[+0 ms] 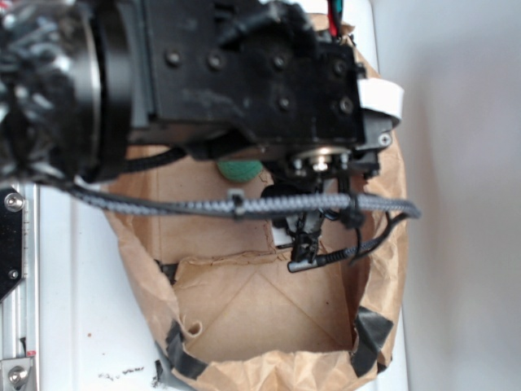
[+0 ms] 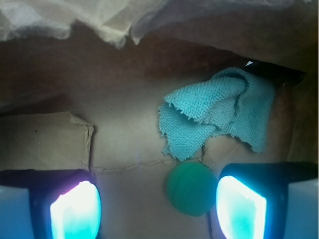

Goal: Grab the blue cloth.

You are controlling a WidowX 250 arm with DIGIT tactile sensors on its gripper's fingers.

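A lab bench: white tabletop (image 1: 89, 326), bolted metal rail (image 1: 15, 269), taped paper bag (image 1: 269, 314)

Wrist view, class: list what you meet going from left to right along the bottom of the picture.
Left glowing pad → green ball → right glowing pad. The blue cloth lies above, so it is left out.

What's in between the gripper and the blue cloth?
In the wrist view, the green ball sits between the open gripper and the blue cloth, beside the right fingertip.

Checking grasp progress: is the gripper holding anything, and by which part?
Nothing is held. The gripper is open, the green ball lying loose between its fingers and the blue cloth beyond, ungrasped.
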